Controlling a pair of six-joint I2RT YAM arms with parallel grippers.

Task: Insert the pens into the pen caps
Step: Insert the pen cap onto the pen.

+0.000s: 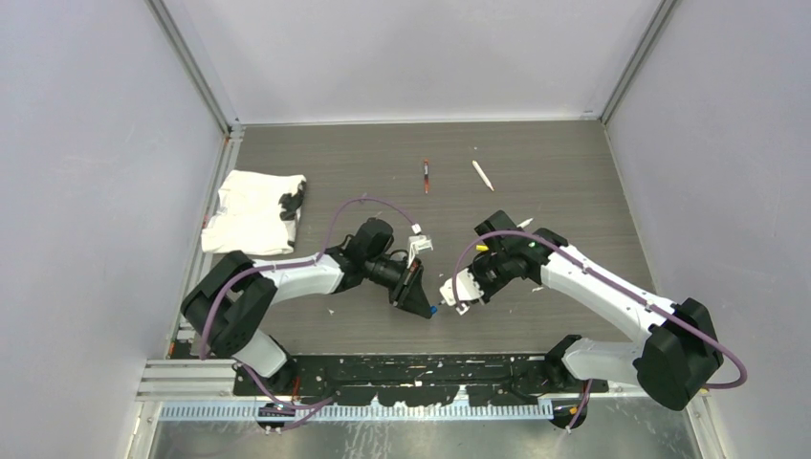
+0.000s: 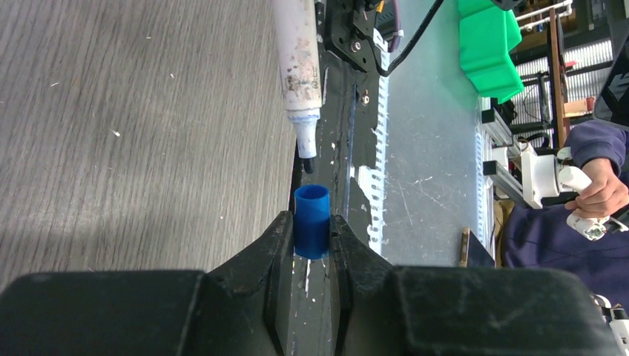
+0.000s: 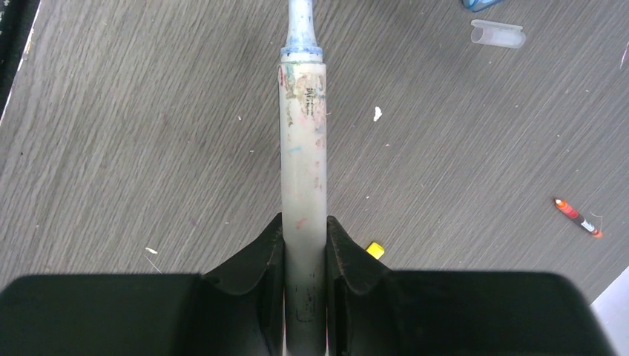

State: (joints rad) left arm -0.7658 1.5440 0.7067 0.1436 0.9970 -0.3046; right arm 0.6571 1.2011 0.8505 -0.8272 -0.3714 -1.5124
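A blue pen cap [image 2: 311, 211] sits upright between the jaws of my left gripper [image 2: 311, 230], which is shut on it, its open mouth facing a pen. That pen [image 3: 303, 163], white-barrelled and smudged, is held in my right gripper [image 3: 303, 226], which is shut on its barrel. In the left wrist view the pen [image 2: 299, 67] points at the cap with its dark tip a short gap away, slightly left of the cap's mouth. Both grippers [image 1: 427, 304] [image 1: 451, 293] meet at the table's near middle.
A red-ended pen [image 1: 426, 176] and a white pen [image 1: 482, 175] lie at the far middle. A white cloth [image 1: 251, 212] lies at the left. A clear cap [image 3: 498, 33] and a yellow cap [image 3: 375, 250] lie loose near the right gripper.
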